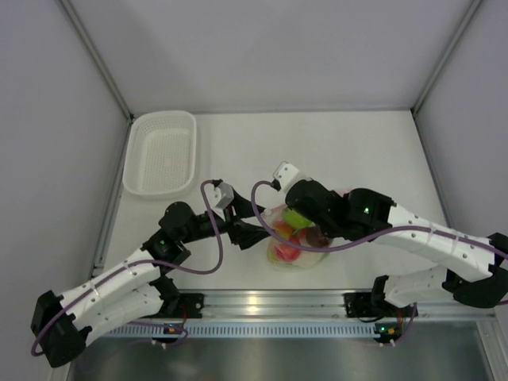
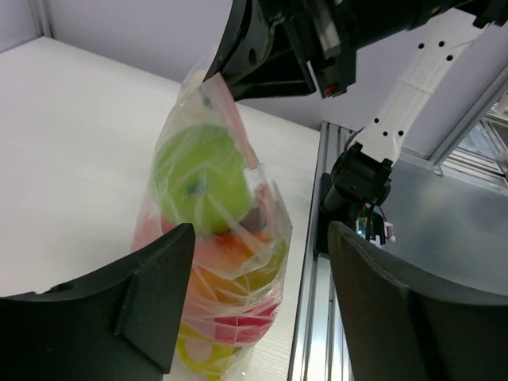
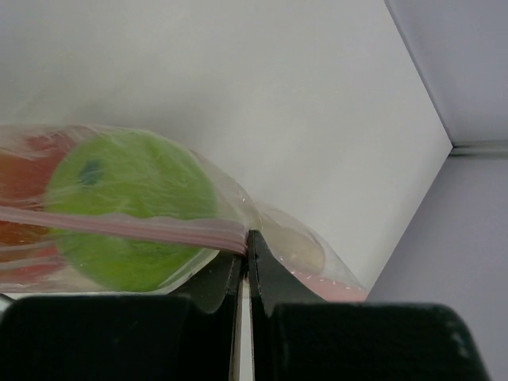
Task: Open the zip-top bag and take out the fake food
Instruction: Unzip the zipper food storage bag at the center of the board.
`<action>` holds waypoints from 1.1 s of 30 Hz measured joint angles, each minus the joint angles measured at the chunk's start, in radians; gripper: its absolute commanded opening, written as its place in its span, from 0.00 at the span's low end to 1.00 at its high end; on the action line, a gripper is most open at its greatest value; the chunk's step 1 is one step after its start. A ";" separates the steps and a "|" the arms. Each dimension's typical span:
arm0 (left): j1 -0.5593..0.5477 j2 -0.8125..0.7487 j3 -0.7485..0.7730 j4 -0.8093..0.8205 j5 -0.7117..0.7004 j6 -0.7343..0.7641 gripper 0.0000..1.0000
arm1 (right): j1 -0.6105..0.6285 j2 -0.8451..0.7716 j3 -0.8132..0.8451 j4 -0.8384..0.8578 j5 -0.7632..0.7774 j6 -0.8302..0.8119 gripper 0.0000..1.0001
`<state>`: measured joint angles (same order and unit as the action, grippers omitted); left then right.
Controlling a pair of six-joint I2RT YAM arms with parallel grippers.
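Observation:
The zip-top bag (image 1: 295, 238) is clear and crinkly and hangs upright near the table's front edge, full of fake food (image 2: 214, 238): a green fruit on top, orange, red and yellow pieces below. My right gripper (image 3: 248, 258) is shut on the bag's pinkish zip strip (image 3: 135, 228) and holds the bag up by it. In the top view it (image 1: 295, 208) sits just above the bag. My left gripper (image 2: 258, 262) is open, with its fingers on either side of the bag's lower half; whether they touch it I cannot tell. In the top view it (image 1: 262, 232) is at the bag's left side.
A white perforated basket (image 1: 161, 152) stands at the far left of the table. A metal rail (image 1: 262, 303) runs along the table's front edge just below the bag. Grey walls close in the left, back and right sides.

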<state>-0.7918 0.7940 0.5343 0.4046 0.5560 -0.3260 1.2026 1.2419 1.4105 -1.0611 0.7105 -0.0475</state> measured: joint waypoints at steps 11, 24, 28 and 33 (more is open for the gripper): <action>-0.036 0.049 -0.018 0.069 -0.130 0.034 0.60 | -0.001 -0.034 -0.018 0.020 -0.001 0.007 0.00; -0.056 0.099 -0.018 0.129 -0.116 0.008 0.20 | -0.012 -0.059 -0.044 0.043 -0.005 0.007 0.00; -0.058 0.099 -0.018 0.132 -0.117 0.003 0.00 | -0.015 -0.062 -0.050 0.050 -0.015 0.007 0.00; -0.059 0.121 -0.011 0.137 -0.109 0.003 0.00 | -0.026 -0.085 -0.069 0.084 -0.062 -0.006 0.44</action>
<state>-0.8505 0.9154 0.5232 0.5419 0.4465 -0.3229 1.1770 1.1568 1.3411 -0.9768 0.6487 -0.0536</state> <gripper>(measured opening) 0.015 0.355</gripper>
